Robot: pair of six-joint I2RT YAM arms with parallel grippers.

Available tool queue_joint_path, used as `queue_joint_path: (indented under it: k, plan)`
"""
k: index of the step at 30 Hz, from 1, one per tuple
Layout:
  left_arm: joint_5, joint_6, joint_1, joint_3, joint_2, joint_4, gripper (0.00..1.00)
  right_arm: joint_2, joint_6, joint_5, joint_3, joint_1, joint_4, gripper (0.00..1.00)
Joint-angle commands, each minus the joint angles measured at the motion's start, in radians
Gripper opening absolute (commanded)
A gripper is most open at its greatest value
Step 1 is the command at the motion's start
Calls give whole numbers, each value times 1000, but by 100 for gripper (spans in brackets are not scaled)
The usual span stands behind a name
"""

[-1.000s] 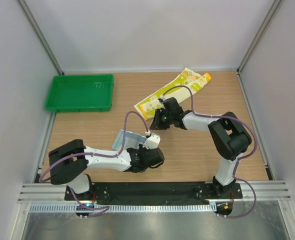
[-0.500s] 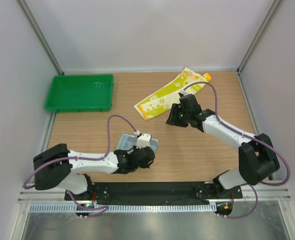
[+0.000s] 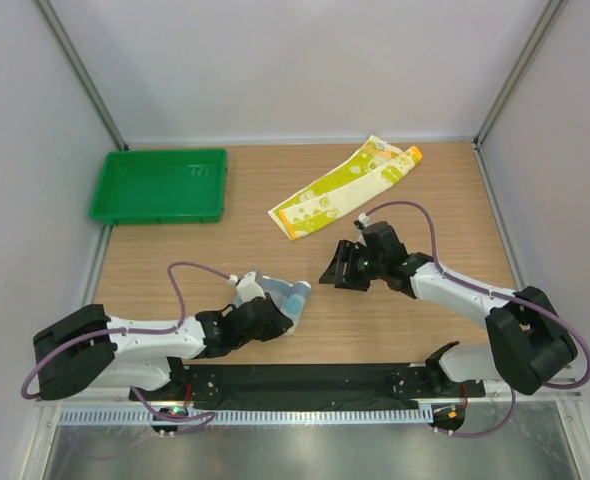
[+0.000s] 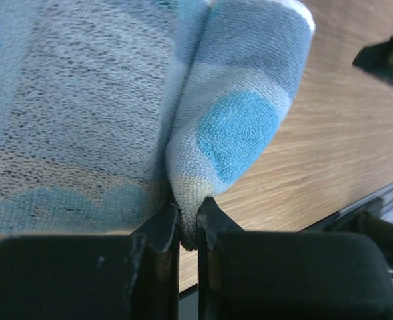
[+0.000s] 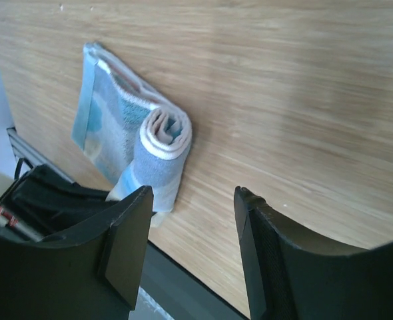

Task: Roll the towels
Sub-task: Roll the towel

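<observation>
The light blue and white towel (image 3: 267, 298) lies near the front of the table, its right end curled into a loose roll (image 5: 163, 143). My left gripper (image 3: 278, 316) reaches it from the near left and is shut on the roll's near end (image 4: 188, 230). My right gripper (image 3: 333, 272) hovers just right of that roll, open with nothing between its fingers (image 5: 193, 193). The yellow-green and white towel (image 3: 345, 185) lies flat and unrolled on a diagonal at the back, apart from both grippers.
A green plastic tray (image 3: 158, 185) sits at the back left. The black base rail (image 3: 305, 380) runs along the near edge just in front of the blue towel. Grey walls close in the table on three sides.
My right gripper has left the yellow-green towel, come over toward the blue towel, and opened wider. My left arm has drawn back to the left, keeping its pinch on the blue towel.
</observation>
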Motion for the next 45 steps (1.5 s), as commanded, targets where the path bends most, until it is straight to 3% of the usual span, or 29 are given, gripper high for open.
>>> queue_joint_path:
  k: [1,13,25,37,41,45]
  plan:
    - [58,-190,49,-62,-5,61,0,-24,70,-51,-25,56,140,59]
    - [170,-344,158,-130,-107,-17,0,111,110,9,-87,181,401,70]
    - [279,-357,272,-208,-100,72,0,355,119,-78,-78,199,717,69]
    - [330,-354,307,-225,-60,134,0,547,213,-124,-82,239,967,64]
    - [336,-351,315,-231,-69,136,0,564,228,-135,-84,244,1024,56]
    - [331,-342,319,-225,-80,99,0,556,216,-117,-68,244,975,30]
